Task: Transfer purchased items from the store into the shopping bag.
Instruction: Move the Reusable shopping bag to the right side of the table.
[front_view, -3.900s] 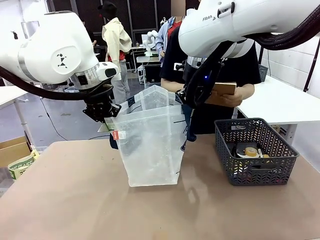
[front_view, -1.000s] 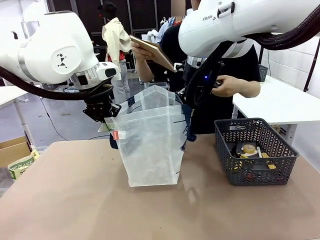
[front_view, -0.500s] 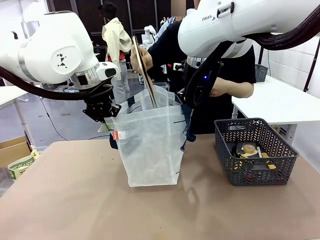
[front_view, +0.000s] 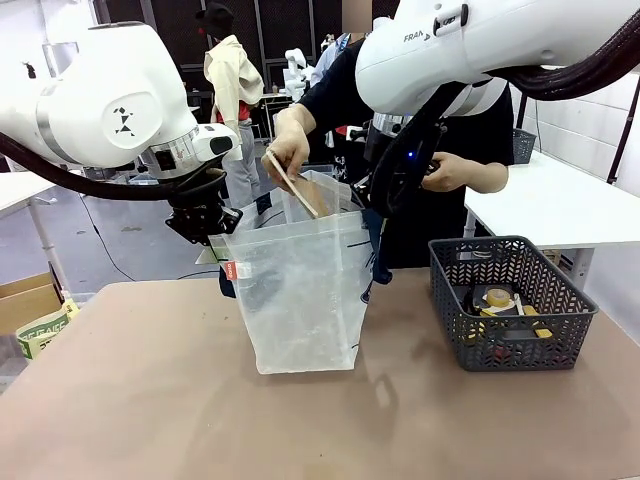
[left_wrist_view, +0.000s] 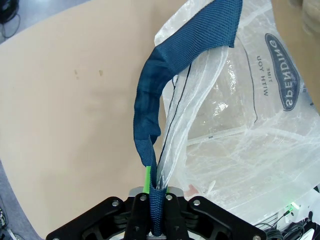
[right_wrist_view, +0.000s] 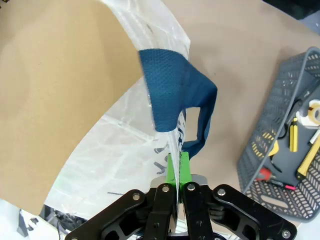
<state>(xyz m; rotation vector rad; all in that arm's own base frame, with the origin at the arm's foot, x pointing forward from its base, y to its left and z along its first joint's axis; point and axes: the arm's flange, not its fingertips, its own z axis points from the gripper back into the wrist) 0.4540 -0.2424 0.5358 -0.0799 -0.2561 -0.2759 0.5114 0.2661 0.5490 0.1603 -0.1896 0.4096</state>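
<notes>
The shopping bag (front_view: 300, 290), clear plastic with navy straps, stands upright on the table with its mouth held wide. My left gripper (front_view: 214, 228) is shut on the bag's left rim and strap (left_wrist_view: 150, 115). My right gripper (front_view: 374, 200) is shut on the right rim beside the other strap (right_wrist_view: 175, 95). A person's hand (front_view: 290, 140) lowers a flat brown board (front_view: 303, 192) into the bag's mouth; the board (right_wrist_view: 65, 100) looms large in the right wrist view. More purchased items (front_view: 500, 302), yellow and dark, lie in a basket.
The dark grey lattice basket (front_view: 452, 300) stands on the table's right side, close to the bag; it shows too as the basket (right_wrist_view: 260, 135) in the right wrist view. The person's other hand (front_view: 455, 172) hovers behind my right arm. A cardboard box (front_view: 25, 300) sits left of the table.
The person swung the brown board from beside the body over to the bag, tipped it on edge and lowered it into the mouth. Both grippers and the bag stayed put.
</notes>
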